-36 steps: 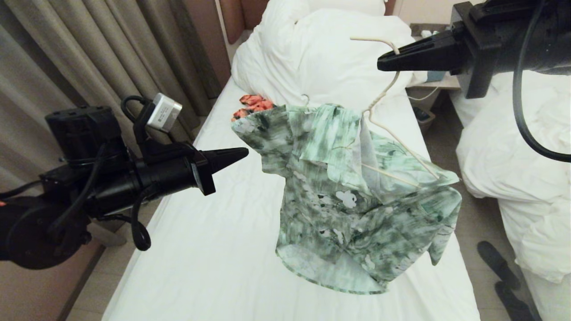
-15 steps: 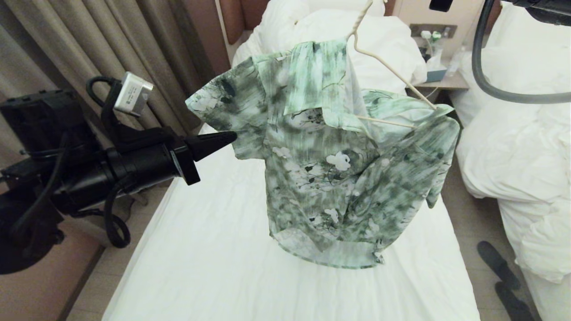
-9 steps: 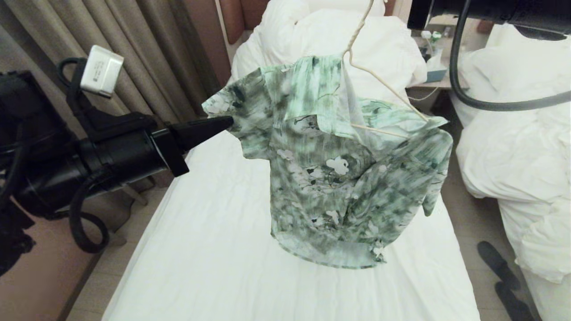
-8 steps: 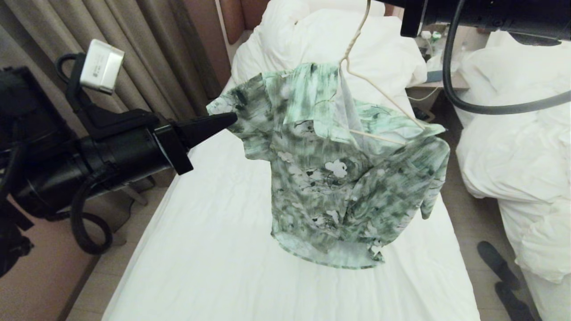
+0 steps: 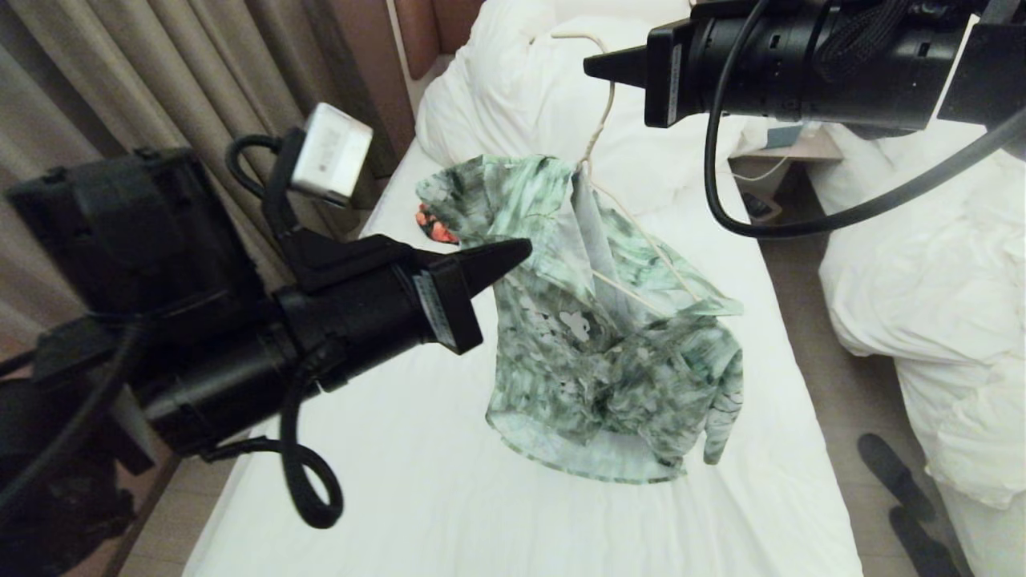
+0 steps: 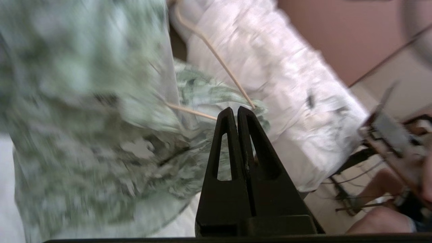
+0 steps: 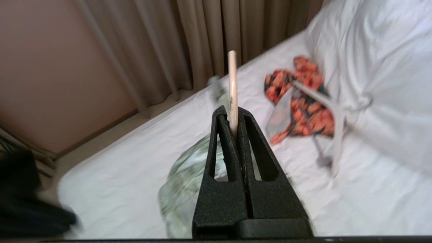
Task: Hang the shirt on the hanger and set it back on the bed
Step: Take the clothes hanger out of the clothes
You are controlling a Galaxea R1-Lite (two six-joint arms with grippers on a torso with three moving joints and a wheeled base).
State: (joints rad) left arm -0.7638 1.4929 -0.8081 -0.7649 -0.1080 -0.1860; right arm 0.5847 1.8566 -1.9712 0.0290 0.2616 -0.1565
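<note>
Since a moment ago, you shifted the shirt [image 5: 609, 336] a little over the bed [image 5: 401, 449], and your left hand [image 5: 525, 248] swung in closer, so its tip sat right at the shirt's sleeve.

You had the big job about half done. The bed was long and white, with a fat duvet [image 5: 561, 88] at the far end, and the shirt hung above the middle of the sheet, not lying on it yet. The bottom edge looked near the sheet, but you could not tell if it touched.

The shirt was on the hanger [image 5: 633, 240], but not neatly. One side sat on the wire arm. The other side looked bunched and slumped, so it likely still needed a tug to sit straight.

Your right hand [image 7: 233, 111] was up high, near the duvet. It was closed tight on the hanger's thin cream hook and held the whole thing up.

Your left hand was pinched closed with nothing between its fingers.

A small orange and black garment [image 7: 300, 98] lay on the bed by the duvet, with a thick white hanger [image 7: 334, 128] on it. That one was not your job.

What was left: fix the droopy side, lower the shirt flat onto the bed, and let go.
</note>
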